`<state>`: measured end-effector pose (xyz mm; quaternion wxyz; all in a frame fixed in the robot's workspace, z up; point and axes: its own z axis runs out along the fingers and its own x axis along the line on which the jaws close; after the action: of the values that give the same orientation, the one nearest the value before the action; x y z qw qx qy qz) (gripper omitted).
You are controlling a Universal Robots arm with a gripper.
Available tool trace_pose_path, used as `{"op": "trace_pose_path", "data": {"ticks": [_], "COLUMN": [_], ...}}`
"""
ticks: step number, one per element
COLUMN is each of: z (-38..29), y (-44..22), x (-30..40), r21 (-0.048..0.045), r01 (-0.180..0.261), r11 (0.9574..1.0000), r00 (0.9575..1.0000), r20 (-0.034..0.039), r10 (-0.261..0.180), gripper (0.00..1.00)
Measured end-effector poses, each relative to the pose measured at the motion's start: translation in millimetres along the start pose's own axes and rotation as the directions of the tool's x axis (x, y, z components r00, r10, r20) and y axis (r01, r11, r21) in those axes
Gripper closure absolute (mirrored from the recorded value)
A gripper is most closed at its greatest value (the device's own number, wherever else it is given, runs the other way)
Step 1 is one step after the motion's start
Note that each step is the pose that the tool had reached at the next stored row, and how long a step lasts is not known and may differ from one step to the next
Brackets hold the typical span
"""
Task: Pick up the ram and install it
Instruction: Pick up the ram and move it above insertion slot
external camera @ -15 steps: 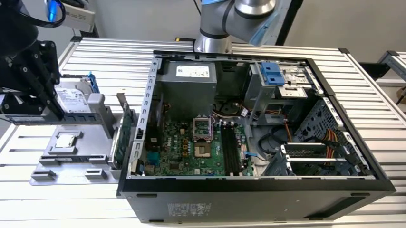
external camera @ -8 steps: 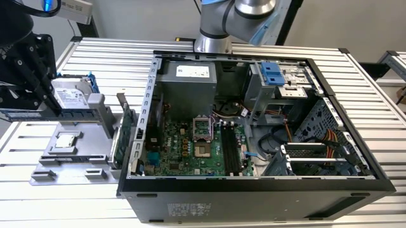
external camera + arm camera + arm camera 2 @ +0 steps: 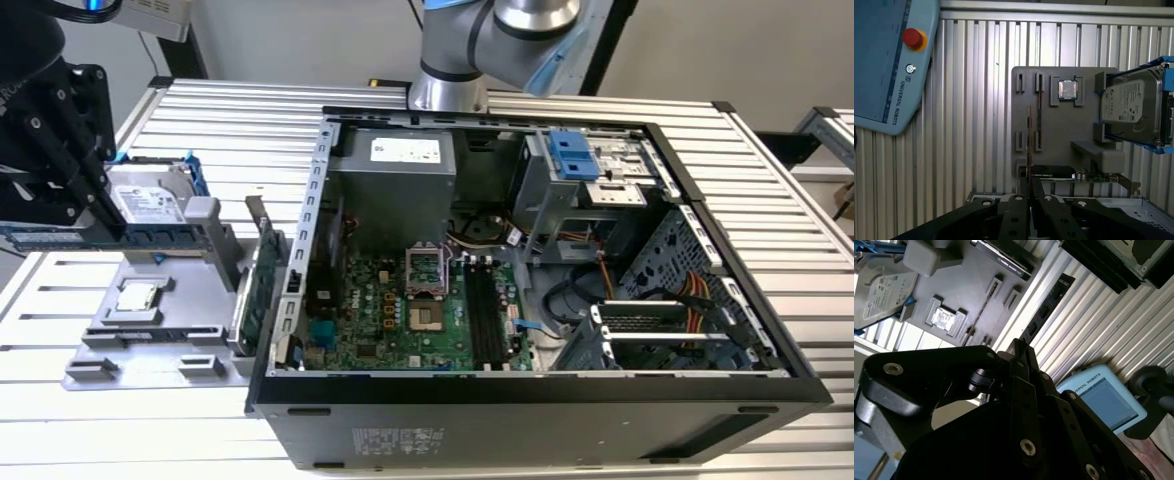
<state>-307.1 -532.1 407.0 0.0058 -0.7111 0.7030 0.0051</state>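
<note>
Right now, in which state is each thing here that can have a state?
ram: gripped between the fingers, held over the grey tray, not yet in the computer.
gripper: shut on the ram.
computer case: lying on its side, open, motherboard exposed.
processor chip: lying flat in its tray recess.
hard drive: resting in its blue bracket on the tray.
</note>
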Motion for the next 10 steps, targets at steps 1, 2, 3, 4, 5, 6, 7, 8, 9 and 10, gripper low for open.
{"op": "trace_pose_path", "data": {"ticks": [1, 2, 3, 4, 5, 6, 7, 8, 9, 10], "z": [0.0, 0.0, 0.0, 0.0, 0.0, 0.0, 0.0, 0.0, -0.2, -0.8], "y": [0.0, 0.0, 0.0, 0.0, 0.0, 0.0, 0.0, 0.0, -0.2, -0.3], "x": [0.0, 0.0, 0.0, 0.0, 0.0, 0.0, 0.0, 0.0, 0.0, 0.0], "r21": [-0.0001, -0.0001, -0.0001, -0.0001, -0.0001, 0.0000, -0.0001, -0.0001, -0.0002, -0.0002], "r01": [0.000, 0.000, 0.000, 0.000, 0.000, 0.000, 0.000, 0.000, 0.000, 0.000], "r11": [1.0000, 1.0000, 1.0000, 1.0000, 1.0000, 1.0000, 1.0000, 1.0000, 1.0000, 1.0000], "r00": [1.0000, 1.0000, 1.0000, 1.0000, 1.0000, 1.0000, 1.0000, 1.0000, 1.0000, 1.0000], "r20": [0.0000, 0.0000, 0.0000, 0.0000, 0.0000, 0.0000, 0.0000, 0.0000, -0.0001, -0.0002], "r10": [0.000, 0.000, 0.000, 0.000, 0.000, 0.000, 0.000, 0.000, 0.000, 0.000], "gripper": [1.00, 1.00, 1.00, 1.00, 1.00, 1.00, 1.00, 1.00, 1.00, 1.00]}}
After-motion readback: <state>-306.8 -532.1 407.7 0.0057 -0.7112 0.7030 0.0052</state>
